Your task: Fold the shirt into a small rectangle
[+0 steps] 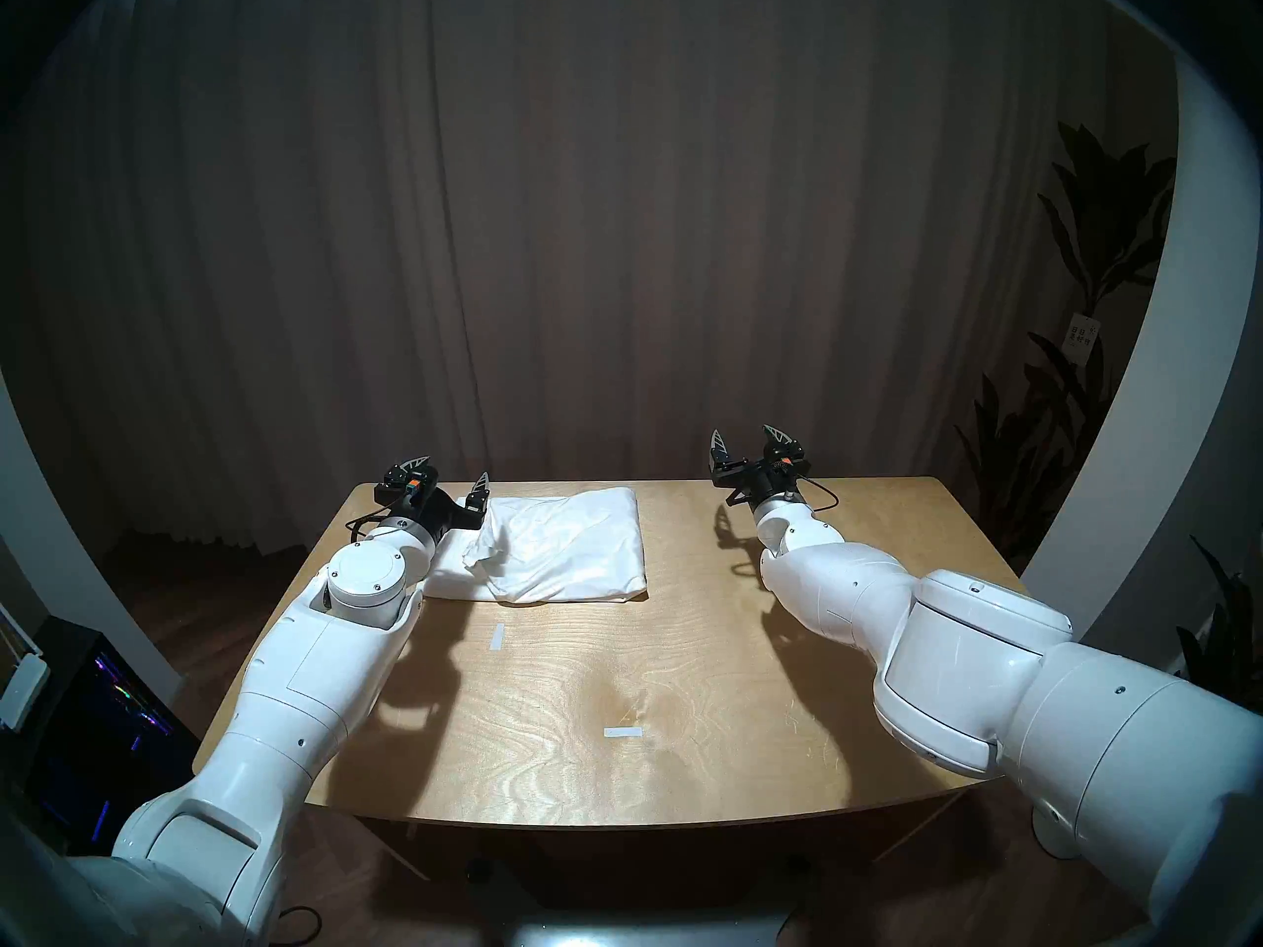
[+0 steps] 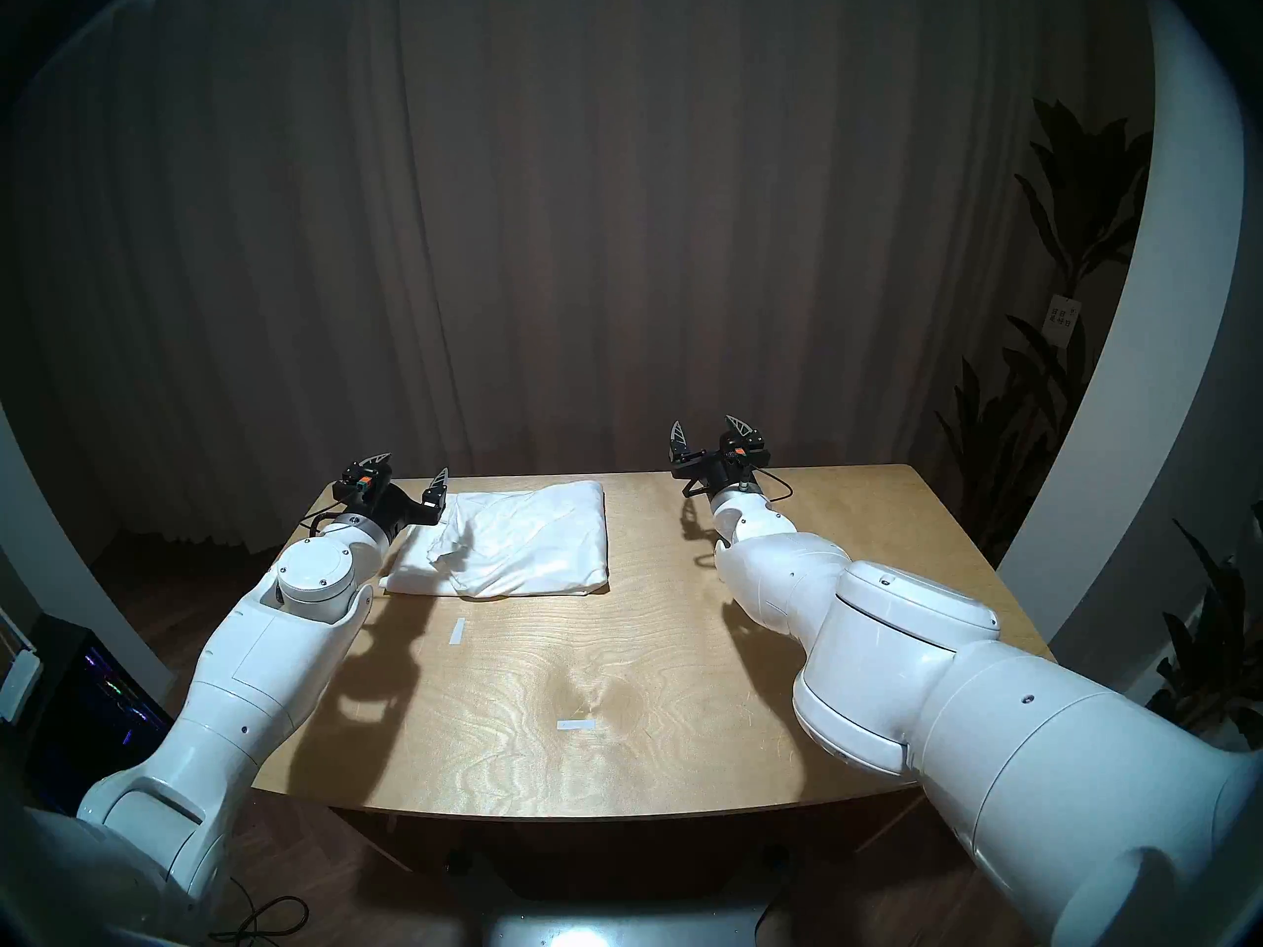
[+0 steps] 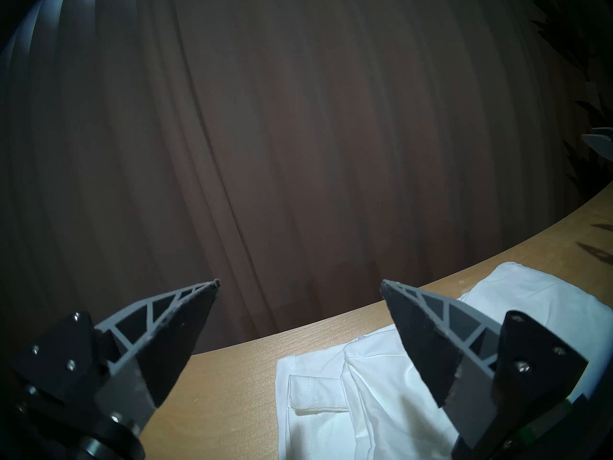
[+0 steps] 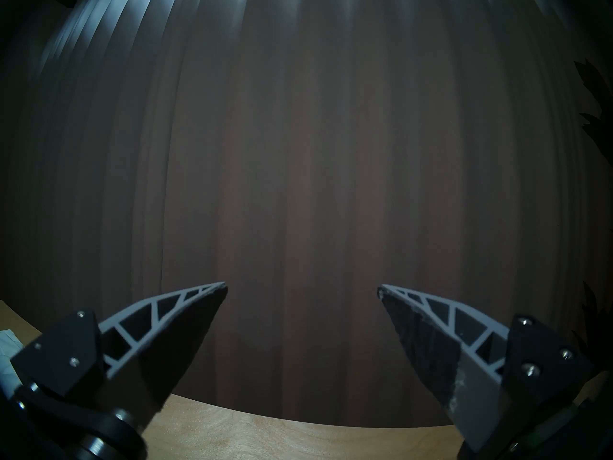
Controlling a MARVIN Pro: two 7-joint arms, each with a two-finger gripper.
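Note:
The white shirt [image 1: 553,549] [image 2: 519,542] lies folded into a rough rectangle at the far left of the wooden table [image 1: 683,686], with a rumpled flap on its left side. No letters show. My left gripper [image 1: 454,471] [image 2: 410,467] hovers open at the shirt's far left corner, empty; in the left wrist view the shirt [image 3: 365,399] lies under its right finger [image 3: 431,333]. My right gripper [image 1: 748,436] [image 2: 709,426] stands open and empty over the table's far edge, well right of the shirt. The right wrist view shows open fingers [image 4: 172,333] facing the curtain.
Two short white tape strips [image 1: 497,637] [image 1: 623,732] mark the table. A brown curtain [image 1: 615,242] hangs close behind the far edge. Plants [image 1: 1093,310] stand at the right, and a dark lit box [image 1: 89,720] sits on the floor at the left.

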